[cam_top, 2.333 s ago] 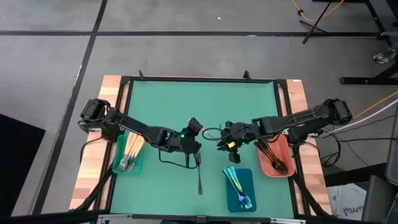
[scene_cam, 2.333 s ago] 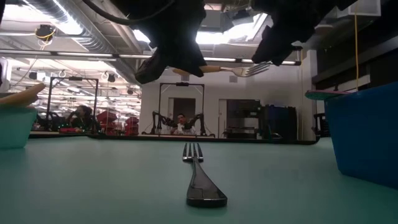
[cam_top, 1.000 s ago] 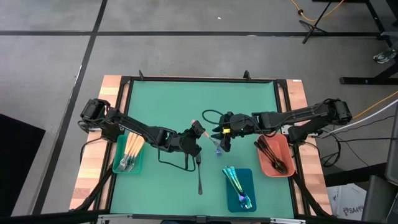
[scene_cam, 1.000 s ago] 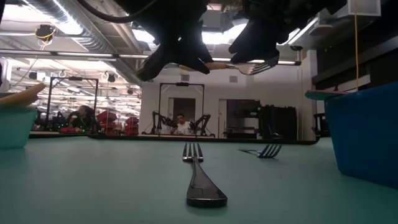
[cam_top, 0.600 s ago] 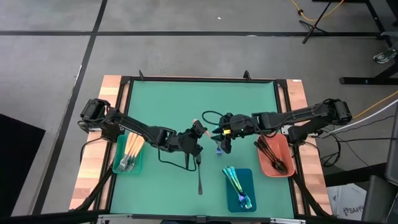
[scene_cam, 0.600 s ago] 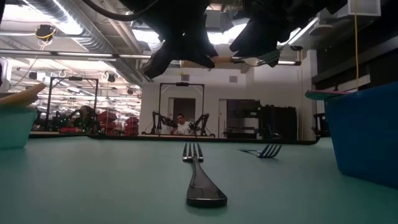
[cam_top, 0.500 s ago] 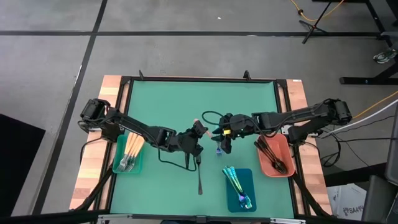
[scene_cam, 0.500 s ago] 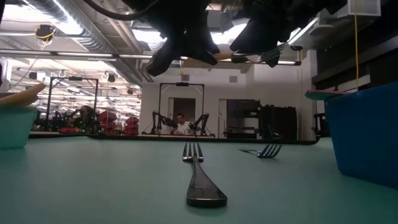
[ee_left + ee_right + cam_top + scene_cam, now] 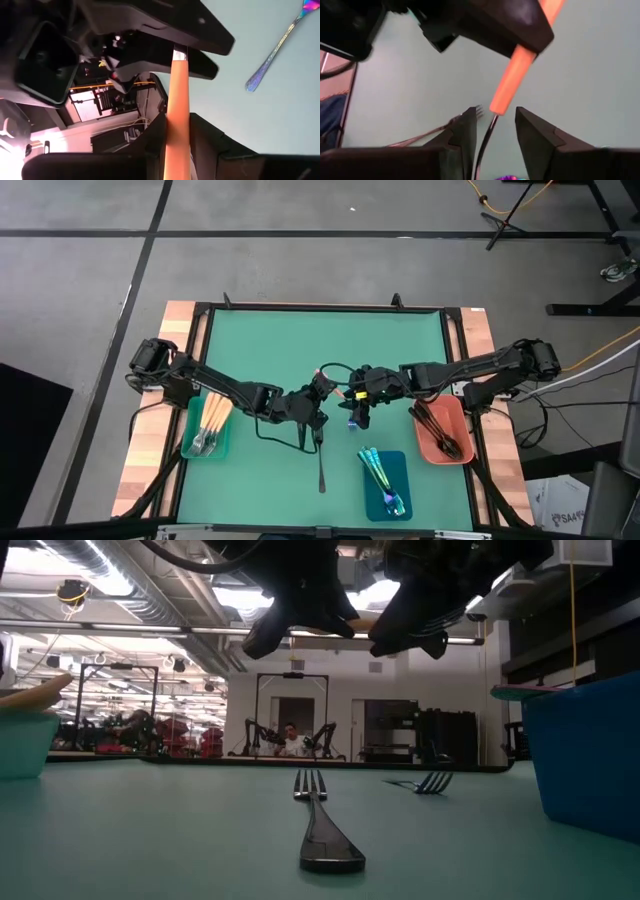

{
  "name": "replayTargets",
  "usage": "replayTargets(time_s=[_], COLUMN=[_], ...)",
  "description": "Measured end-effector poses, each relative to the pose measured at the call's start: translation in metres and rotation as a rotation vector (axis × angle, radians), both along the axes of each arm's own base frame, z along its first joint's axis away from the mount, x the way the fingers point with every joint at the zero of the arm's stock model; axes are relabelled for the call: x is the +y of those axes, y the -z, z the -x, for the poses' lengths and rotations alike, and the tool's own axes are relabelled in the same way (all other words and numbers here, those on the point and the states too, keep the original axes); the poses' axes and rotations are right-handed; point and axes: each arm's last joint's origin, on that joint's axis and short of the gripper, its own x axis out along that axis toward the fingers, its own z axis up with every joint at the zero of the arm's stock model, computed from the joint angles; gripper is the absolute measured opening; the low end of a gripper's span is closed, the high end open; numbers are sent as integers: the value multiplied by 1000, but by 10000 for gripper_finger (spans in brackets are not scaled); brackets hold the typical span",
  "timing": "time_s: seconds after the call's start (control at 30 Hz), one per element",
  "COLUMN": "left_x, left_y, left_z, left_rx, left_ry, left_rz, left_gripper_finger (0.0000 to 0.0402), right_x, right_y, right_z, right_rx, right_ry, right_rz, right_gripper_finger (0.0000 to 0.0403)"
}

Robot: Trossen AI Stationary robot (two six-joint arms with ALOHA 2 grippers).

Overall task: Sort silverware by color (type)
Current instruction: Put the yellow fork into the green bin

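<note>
- Nearest the low camera, a black fork (image 9: 322, 830) lies flat on the green tabletop (image 9: 280, 350), handle toward the lens and tines pointing away; from above, the same fork (image 9: 321, 462) runs lengthwise down the mat, just below the left arm's gripper.
- A little farther back in the low view, an iridescent fork (image 9: 425, 782) rests on the tabletop with its tines toward the camera; the left wrist view catches its rainbow-tinted handle (image 9: 272, 57) lying at a slant on the green surface.
- Above mid-table, the left gripper (image 9: 318, 392) and right gripper (image 9: 355, 402) meet almost tip to tip. The wrist views show what passes between them: an orange-handled utensil (image 9: 176, 115).
- In the left wrist view, the left gripper's fingers (image 9: 150, 145) are clamped on that orange handle, whose long axis points straight out toward the right gripper.
- The right wrist view shows the utensil's thin metal neck reaching between the right gripper's fingers (image 9: 540, 140), which stand apart around it without touching.
- At the tabletop's edges, seen from above: a teal tray (image 9: 188, 448) on the left holding orange-handled pieces, a blue tray (image 9: 398, 465) at front centre-right holding iridescent ones, and a salmon tray (image 9: 458, 420) on the right holding dark ones.
- Beyond the tabletop, the low view shows a person (image 9: 290, 743) seated in the room behind.
</note>
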Motion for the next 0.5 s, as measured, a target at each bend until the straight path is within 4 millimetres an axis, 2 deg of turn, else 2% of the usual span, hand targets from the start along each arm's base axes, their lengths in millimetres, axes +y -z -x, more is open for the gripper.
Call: replayTargets(time_s=[0.33,0.5], left_x=[0,0], left_y=[0,0], left_z=[0,0], left_rx=[11,13], left_ry=[8,9], left_rz=[-12,-12], left_gripper_finger=[69,73], right_x=[0,0], right_y=[0,1], right_z=[0,0], right_rx=[2,6], right_ry=[-2,0], right_rz=[3,4], right_gripper_finger=[14,7])
